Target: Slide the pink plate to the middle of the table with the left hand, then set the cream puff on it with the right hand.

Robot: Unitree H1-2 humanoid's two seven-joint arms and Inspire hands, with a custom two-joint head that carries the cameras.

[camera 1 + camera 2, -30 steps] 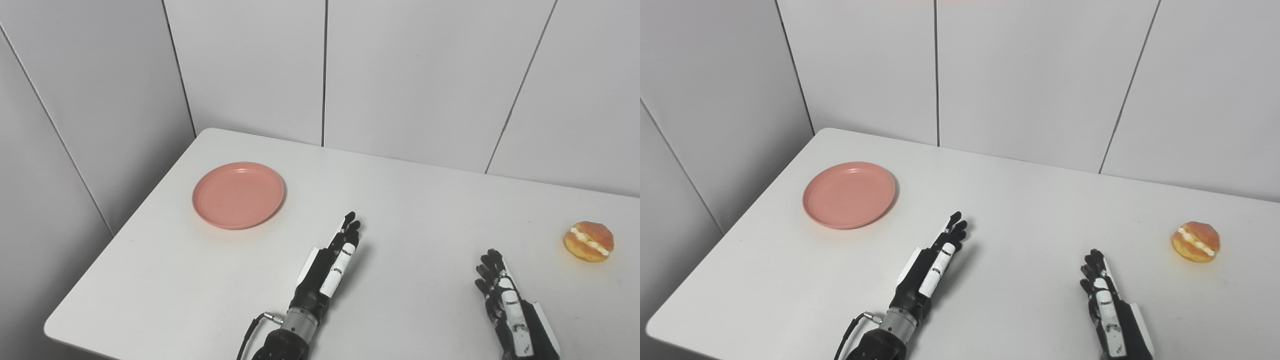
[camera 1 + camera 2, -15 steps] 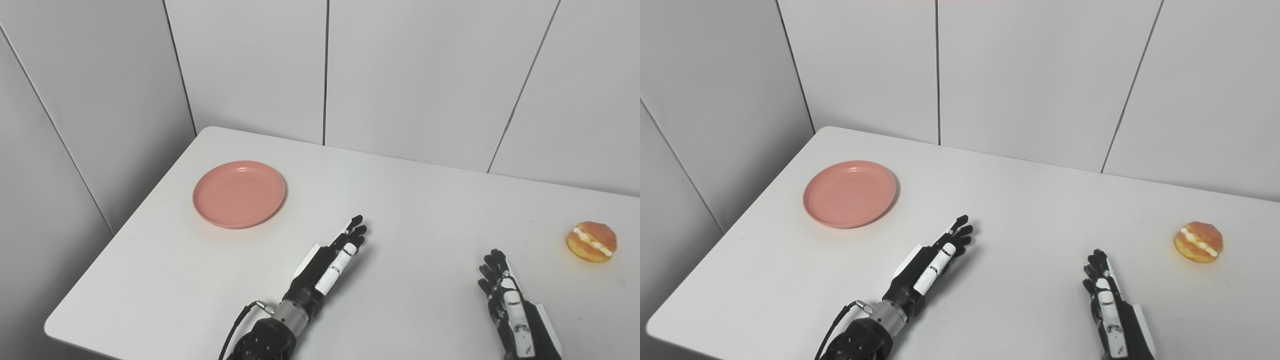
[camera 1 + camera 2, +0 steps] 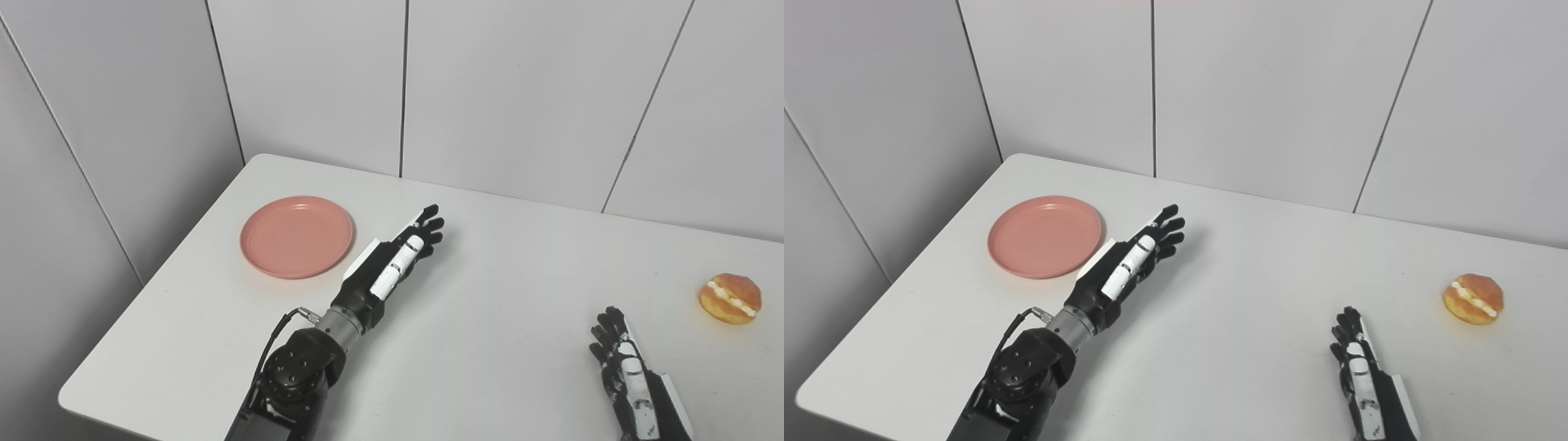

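Far left on the white surface (image 3: 502, 306): pink plate (image 3: 297, 236), lying flat and bare near the left edge, toward the back corner. Not yet at the middle.

Just right of the plate: left hand (image 3: 398, 260), reaching diagonally up from the bottom edge over the surface, back of the hand turned partly toward the plate. Fingers (image 3: 429, 222) stretched out straight and slightly spread, holding nothing. Close beside the plate's right rim but apart from it, no contact visible. Fingertips level with the plate's far rim. Black forearm with a grey wrist collar and a thin cable looping out near the wrist.

Middle of the surface bare between the two hands.

Lower right: right hand (image 3: 631, 373), low over the surface near the front edge, pointing away from the robot. Fingers (image 3: 1350, 334) extended, lying close together with small gaps, gripping nothing. Well apart from the left hand.

Far right: cream puff (image 3: 732, 298), golden-brown with a pale cream band across its split, sitting on the surface near the right edge, beyond and to the right of the right hand, clearly apart from it.

Behind everything, plain grey wall panels (image 3: 508, 92) with dark vertical seams.
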